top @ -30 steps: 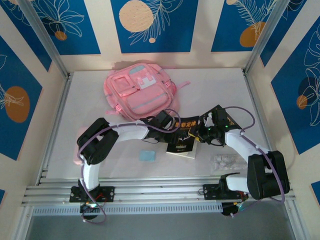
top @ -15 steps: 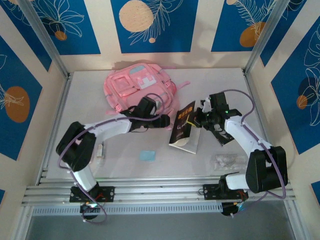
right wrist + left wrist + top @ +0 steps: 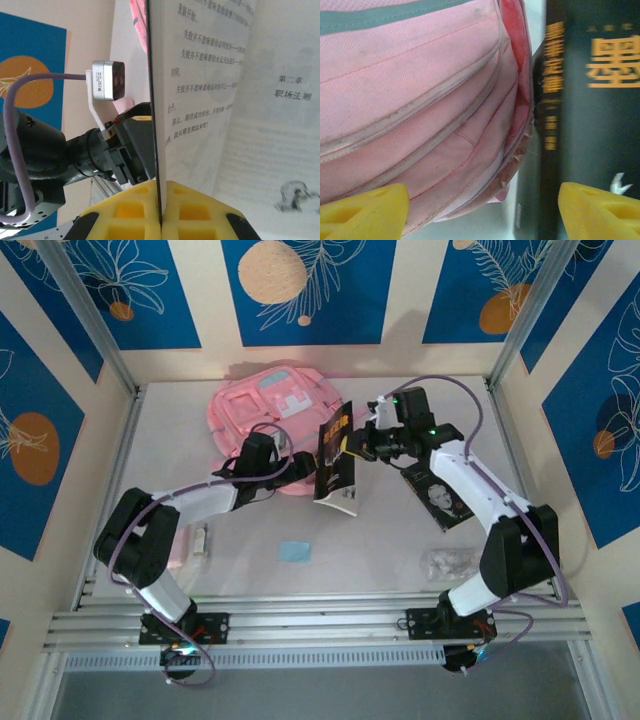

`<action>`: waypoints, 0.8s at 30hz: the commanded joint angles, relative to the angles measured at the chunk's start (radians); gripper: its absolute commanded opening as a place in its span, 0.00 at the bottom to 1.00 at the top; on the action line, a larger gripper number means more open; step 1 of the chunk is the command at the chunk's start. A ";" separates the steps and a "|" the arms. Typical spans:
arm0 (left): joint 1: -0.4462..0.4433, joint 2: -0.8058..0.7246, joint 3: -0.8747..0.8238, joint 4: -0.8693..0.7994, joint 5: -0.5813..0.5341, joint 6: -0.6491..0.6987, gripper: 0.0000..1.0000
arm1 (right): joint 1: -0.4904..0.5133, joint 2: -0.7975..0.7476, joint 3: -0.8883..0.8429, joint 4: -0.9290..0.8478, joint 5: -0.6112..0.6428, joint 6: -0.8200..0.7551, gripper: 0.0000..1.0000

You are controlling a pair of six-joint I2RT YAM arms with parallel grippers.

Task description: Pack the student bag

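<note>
Table (image 3: 400, 540): student bag (image 3: 270, 405) beside black book (image 3: 335, 455); right gripper (image 3: 161, 205) clamps book, left gripper (image 3: 485, 207) wide.

Right end effector (image 3: 355, 443) brought the book (image 3: 335, 472), seemingly upright, beside the bag (image 3: 268, 400).

in the left wrist view the student bag (image 3: 420, 100) runs off the top and left edges. the black book (image 3: 590, 125) just right of it is cut by three edges, and its small spine print is blurred. the fingertips (image 3: 365, 210) of the left claw (image 3: 482, 220) are cut off below. from above, a second book (image 3: 440, 502) right of the black book lies partly under the right arm (image 3: 475, 485). a crinkled clear thing (image 3: 448, 562) farther right of the black book is too small to name.
</note>
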 commanded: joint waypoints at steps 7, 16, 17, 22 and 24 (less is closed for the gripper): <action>0.007 0.018 -0.058 0.163 0.037 -0.061 0.78 | -0.048 0.168 -0.165 0.330 -0.090 0.102 0.00; 0.008 0.099 -0.039 0.175 0.058 -0.070 0.75 | -0.102 0.211 -0.214 0.280 0.013 0.059 0.00; 0.007 0.107 -0.037 0.178 0.060 -0.070 0.75 | -0.102 0.225 -0.209 0.281 0.014 0.059 0.00; 0.006 0.150 -0.018 0.208 0.101 -0.075 0.71 | -0.100 0.298 -0.193 0.279 0.038 0.045 0.00; 0.002 0.157 -0.015 0.236 0.123 -0.078 0.69 | -0.099 0.316 -0.190 0.274 0.060 0.037 0.00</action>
